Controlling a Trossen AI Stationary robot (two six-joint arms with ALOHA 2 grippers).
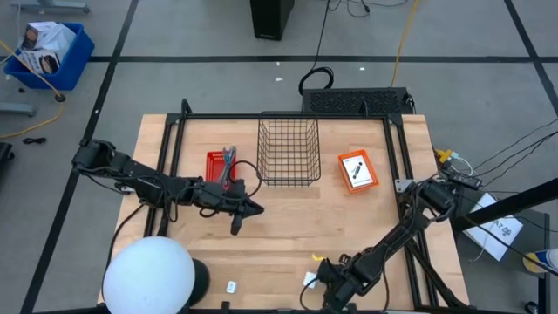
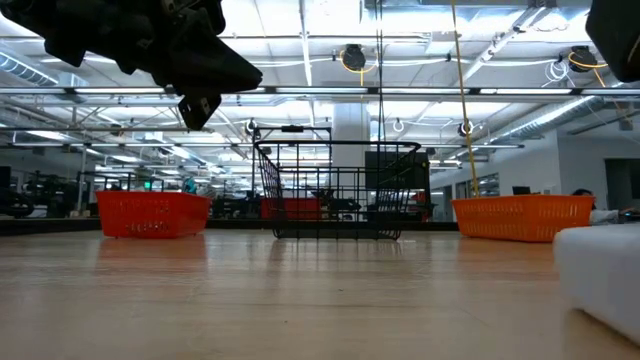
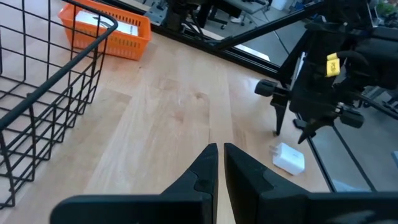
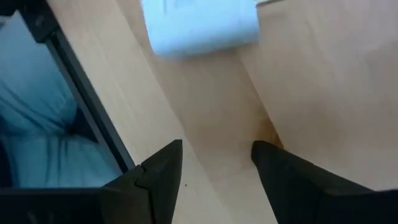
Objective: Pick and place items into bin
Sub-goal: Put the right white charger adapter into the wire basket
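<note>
- Near table edge: the right gripper (image 1: pixel 324 281) sits low over the wood, jaws parted and empty, as the right wrist view (image 4: pixel 214 165) shows.
- A white block (image 1: pixel 309 280) lies just beside it; the same block shows ahead of those fingers (image 4: pixel 199 25) and in the left wrist view (image 3: pixel 288 158).
- A second, smaller white block (image 1: pixel 231 286) lies apart to the left, by the near edge, next to a white dome (image 1: pixel 148 276).
- Mid-table: the left gripper (image 1: pixel 248 209) hangs above bare wood, fingers (image 3: pixel 199 174) pressed nearly together with nothing between them; the low view shows it raised off the table (image 2: pixel 200 105).
- Farther back: the wire bin (image 1: pixel 288 153) stands upright at centre.
- A red tray (image 1: pixel 218 166) sits left of the bin, some slim items in it.
- An orange tray (image 1: pixel 357 171) sits right of the bin, holding a white card with dark print.
</note>
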